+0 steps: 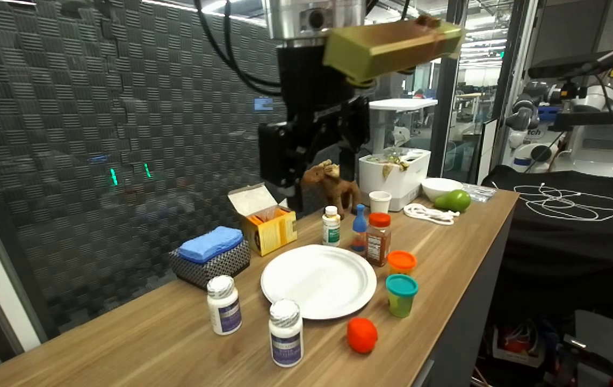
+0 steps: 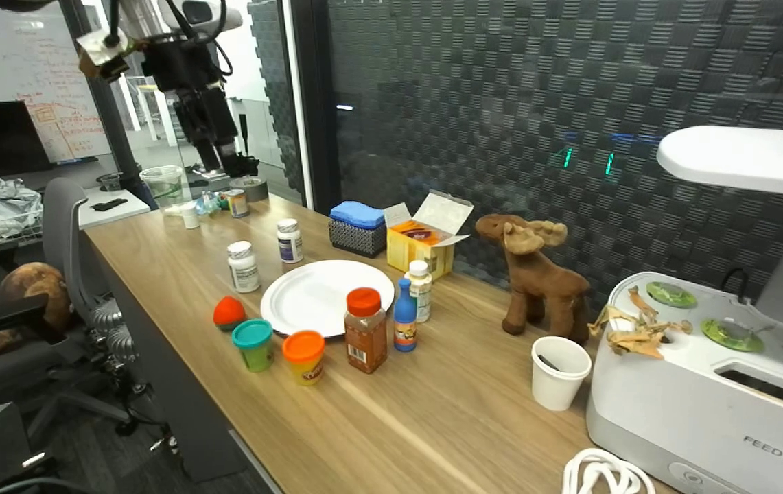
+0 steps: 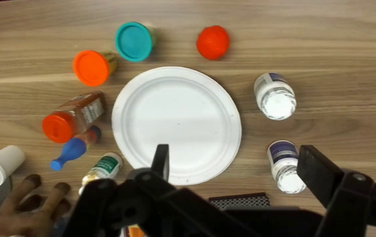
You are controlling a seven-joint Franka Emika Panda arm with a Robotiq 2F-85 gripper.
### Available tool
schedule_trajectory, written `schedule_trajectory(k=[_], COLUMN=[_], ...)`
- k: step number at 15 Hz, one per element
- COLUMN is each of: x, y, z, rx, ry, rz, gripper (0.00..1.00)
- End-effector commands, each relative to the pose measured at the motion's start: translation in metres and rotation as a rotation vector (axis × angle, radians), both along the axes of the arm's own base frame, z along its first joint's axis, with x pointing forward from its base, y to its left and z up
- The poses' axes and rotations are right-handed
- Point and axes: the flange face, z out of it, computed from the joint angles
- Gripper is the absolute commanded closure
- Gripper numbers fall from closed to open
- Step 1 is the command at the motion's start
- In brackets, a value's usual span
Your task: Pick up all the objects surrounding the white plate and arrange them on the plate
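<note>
a wooden surface [image 1: 177, 344] carries everything, and well above it hangs the tool [image 3: 235, 154], spread wide and gripping nothing. the white plate [image 1: 318, 282] lies flat below with none of the objects on it, so the step in hand seems to be the approach to a first pick, all the placing left to do. around it stand, upright, the red-capped spice jar [image 2: 366, 333], a dark-labelled pill bottle [image 1: 286, 344], a matching pill bottle [image 1: 224, 309], a green-labelled bottle [image 1: 331, 228], a slim blue bottle [image 2: 405, 317], an orange-lidded cup [image 2: 304, 357] and a teal-lidded cup [image 2: 254, 346]; the red-orange ball [image 1: 362, 335] rests near the plate. the next move likely calls for the tool to settle over one piece, perhaps a pill bottle, since both stand apart from their neighbours, then come straight down, close about the body and lift it clear of the rim.

the arm [image 1: 314, 21] is cut off at the top in both exterior views. in an exterior view the red-capped spice jar [image 2: 366, 333] masks a bit of the plate's edge. most of the yellow box [image 1: 274, 234] is hidden or cut off in the wrist view. there, too, the tool overlaps the matching pill bottle's cap. whether the red-capped spice jar and the slim blue bottle touch cannot be told, and most label print is too small to read.
</note>
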Motion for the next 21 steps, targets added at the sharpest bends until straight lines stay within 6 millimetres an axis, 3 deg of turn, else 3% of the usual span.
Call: schedule_trajectory(k=[1, 7, 11, 18, 21], x=[0.039, 0.058, 0.07, 0.117, 0.126], y=[0.04, 0.089, 0.106, 0.104, 0.103], z=[-0.018, -0.075, -0.106, -0.124, -0.129], rx=[0.049, 0.054, 0.048, 0.065, 0.066], ry=[-0.012, 0.027, -0.002, -0.084, -0.074], rz=[-0.052, -0.064, -0.066, -0.131, -0.133], gripper=[0.0, 0.0, 0.0, 0.0, 0.0])
